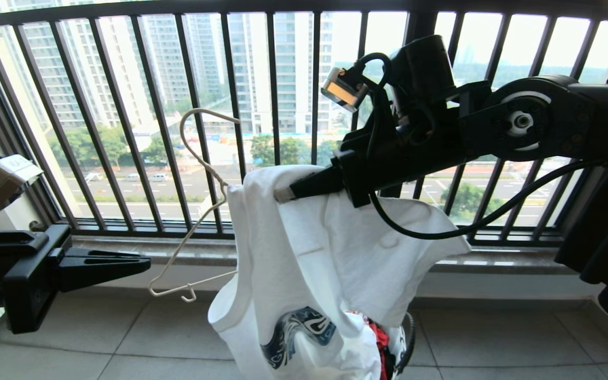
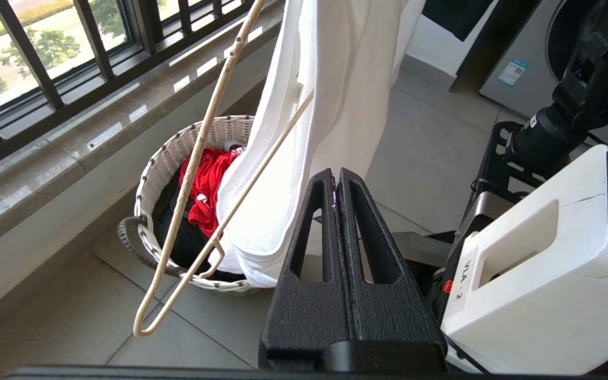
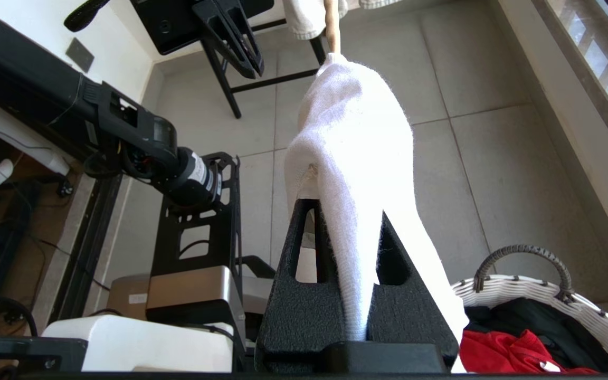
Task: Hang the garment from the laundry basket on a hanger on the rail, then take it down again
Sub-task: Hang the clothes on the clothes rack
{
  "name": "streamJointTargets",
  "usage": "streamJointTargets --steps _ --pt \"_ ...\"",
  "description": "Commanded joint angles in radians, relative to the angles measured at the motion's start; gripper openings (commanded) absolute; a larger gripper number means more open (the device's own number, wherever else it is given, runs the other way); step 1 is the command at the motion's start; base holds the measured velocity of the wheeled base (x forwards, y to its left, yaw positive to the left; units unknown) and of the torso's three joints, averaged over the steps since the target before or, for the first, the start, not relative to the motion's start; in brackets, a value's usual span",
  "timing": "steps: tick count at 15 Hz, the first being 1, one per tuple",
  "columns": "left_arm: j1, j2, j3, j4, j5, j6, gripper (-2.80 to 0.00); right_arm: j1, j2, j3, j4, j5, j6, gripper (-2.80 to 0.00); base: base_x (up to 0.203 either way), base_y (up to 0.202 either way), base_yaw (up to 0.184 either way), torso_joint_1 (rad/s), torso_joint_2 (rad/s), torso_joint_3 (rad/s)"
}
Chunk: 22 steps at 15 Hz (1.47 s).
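The white garment [image 1: 330, 248] hangs from my right gripper [image 1: 283, 194], which is shut on a fold near its neck; in the right wrist view the cloth [image 3: 351, 132] fills the closed gripper [image 3: 345, 211]. Its blue print [image 1: 298, 330] faces me low down. The cream wire hanger [image 1: 198, 158] sticks out of the garment to the left, one shoulder hidden inside the cloth. My left gripper [image 1: 145, 264] stands shut and empty to the left of the hanger [image 2: 198, 158], also shut in its own view [image 2: 337, 173]. The laundry basket [image 2: 177, 153] sits under the garment. The rail is out of view.
Red clothing [image 2: 206, 184] and black clothing [image 3: 541, 316] lie in the basket. The black window railing [image 1: 219, 105] and a stone sill [image 1: 124, 248] run behind. A washing machine [image 2: 520, 58] stands at the right. A black stand [image 3: 230, 89] is on the tiled floor.
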Motion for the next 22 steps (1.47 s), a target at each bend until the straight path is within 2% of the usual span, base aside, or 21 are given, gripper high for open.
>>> streamJointTargets --steps 1,4,8,9,10,11,14,17,22 --pt "0.0 -0.017 -0.048 0.009 0.001 0.004 -2.8 0.001 -0.002 0.0 0.002 0.005 -0.001 -2.8 0.0 0.0 0.0 0.0 0.0 0.0" --pt "-0.003 -0.028 -0.109 0.012 0.024 0.004 -2.8 0.001 -0.011 0.002 0.004 0.005 -0.001 -2.8 0.0 0.0 0.0 0.0 0.0 0.0" --pt "-0.025 0.06 -0.171 0.007 0.03 0.01 -2.8 0.001 -0.017 0.002 0.002 0.005 0.0 -2.8 0.0 0.0 0.0 0.0 0.0 0.0" --pt "-0.03 0.073 -0.179 0.005 0.031 0.038 -1.8 0.001 -0.017 0.002 0.002 0.005 -0.001 -2.8 0.0 0.0 0.0 0.0 0.0 0.0" --pt "-0.044 0.081 -0.185 0.008 0.031 0.066 0.0 0.001 -0.017 0.002 0.002 0.005 -0.001 -2.8 0.0 0.0 0.0 0.0 0.0 0.0" --pt "-0.061 0.091 -0.196 0.01 0.035 0.07 0.0 0.001 -0.016 0.002 0.001 0.005 -0.001 -2.8 0.0 0.0 0.0 0.0 0.0 0.0" --pt "-0.105 0.145 -0.232 0.01 0.11 0.078 0.0 -0.001 -0.017 0.002 0.001 0.005 0.001 -2.8 0.0 0.0 0.0 0.0 0.0 0.0" --pt "-0.141 0.188 -0.265 0.01 0.161 0.112 0.0 -0.001 -0.023 0.003 -0.001 0.005 -0.001 -2.8 0.0 0.0 0.0 0.0 0.0 0.0" --pt "-0.164 0.262 -0.281 0.002 0.162 0.128 0.0 -0.001 -0.03 0.009 0.001 0.005 -0.001 -2.8 0.0 0.0 0.0 0.0 0.0 0.0"
